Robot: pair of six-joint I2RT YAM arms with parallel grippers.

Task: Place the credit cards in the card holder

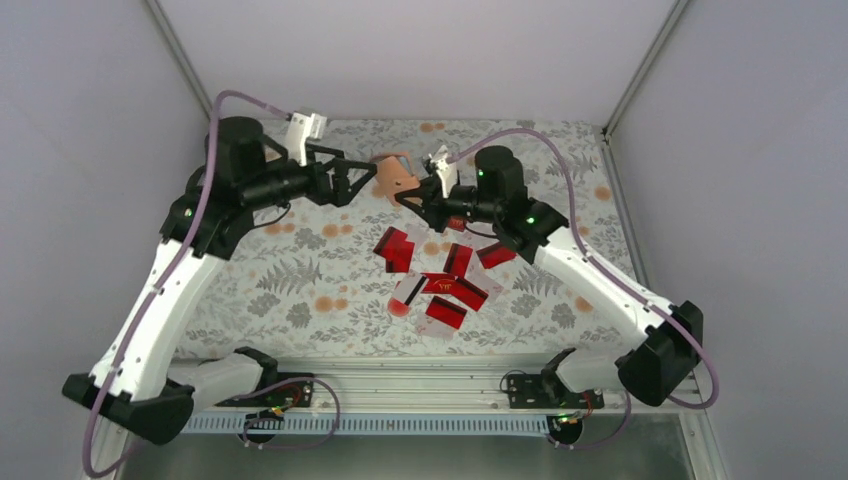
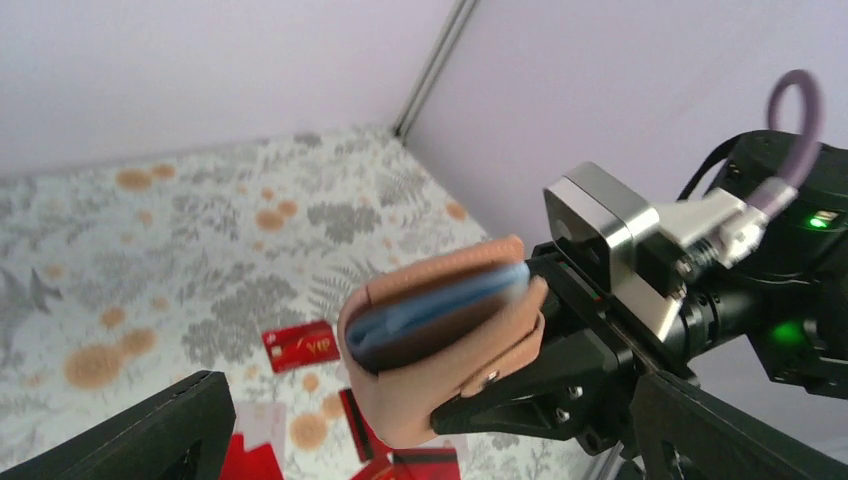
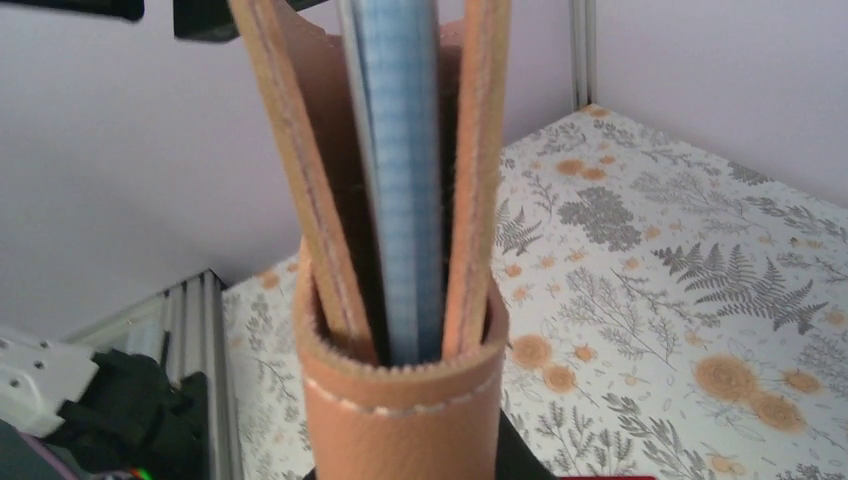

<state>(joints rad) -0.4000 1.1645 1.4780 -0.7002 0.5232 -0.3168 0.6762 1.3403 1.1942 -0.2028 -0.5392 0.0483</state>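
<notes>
The holder, light floppy leather clamped at one end in the right claw, probably wants the wide-open, empty left claw steadying its free flaps.

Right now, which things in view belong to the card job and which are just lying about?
Job:
- credit cards, red, scattered loose
- card holder, held in the air by the shut right gripper
- left gripper, open beside it

Not job:
- floral tablecloth
- metal rail at the near edge
</notes>
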